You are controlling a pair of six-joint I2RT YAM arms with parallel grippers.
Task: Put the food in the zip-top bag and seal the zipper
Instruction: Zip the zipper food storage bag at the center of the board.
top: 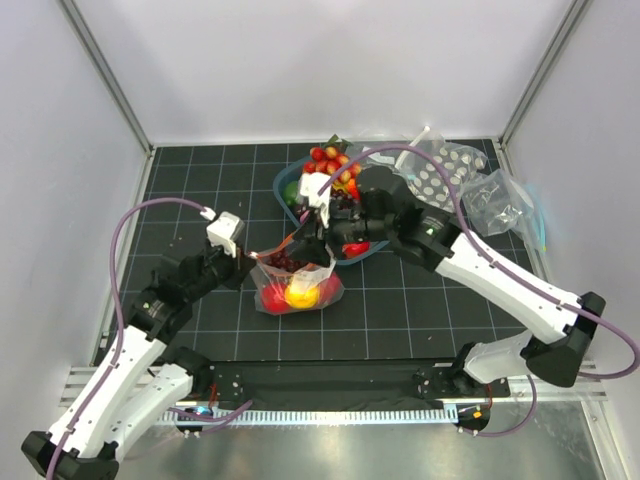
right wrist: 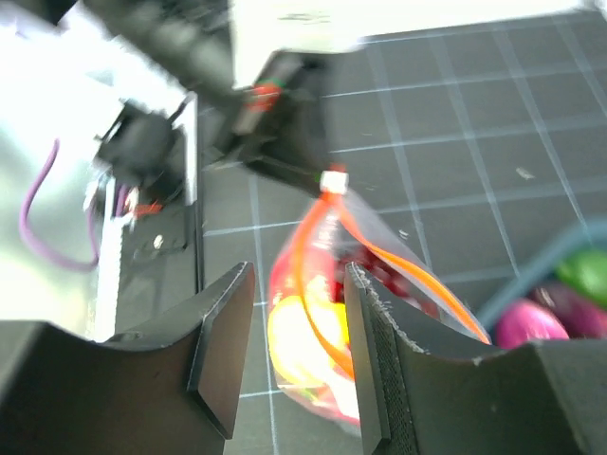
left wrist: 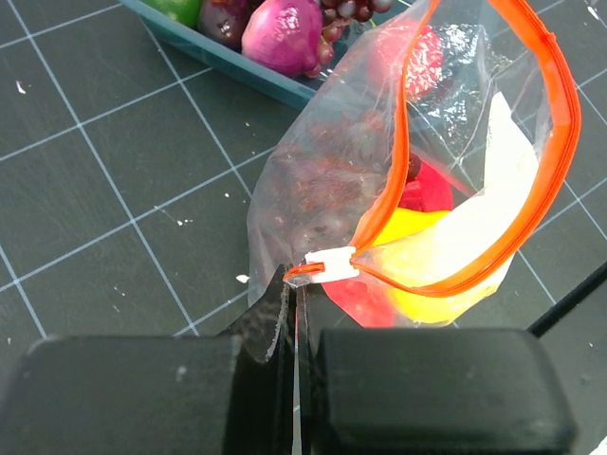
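The zip-top bag (top: 300, 288) hangs from my left gripper over the mat in front of the basket, its mouth open. It holds a yellow food (top: 300, 294), a red one (top: 272, 298) and dark grapes (top: 285, 263). My left gripper (top: 250, 262) is shut on the bag's corner just behind the white slider (left wrist: 332, 265). The orange-red zipper (left wrist: 560, 142) gapes in a wide loop. My right gripper (top: 322, 240) hovers open and empty over the bag's mouth. In the right wrist view the bag (right wrist: 313, 332) shows between its fingers (right wrist: 223, 351).
A blue basket (top: 285, 180) behind the bag holds more toy food, including a pink-purple piece (left wrist: 283, 33). A pouch with white discs (top: 440, 170) and a clear pouch with a teal strip (top: 505, 205) lie at back right. Cage posts stand at the corners.
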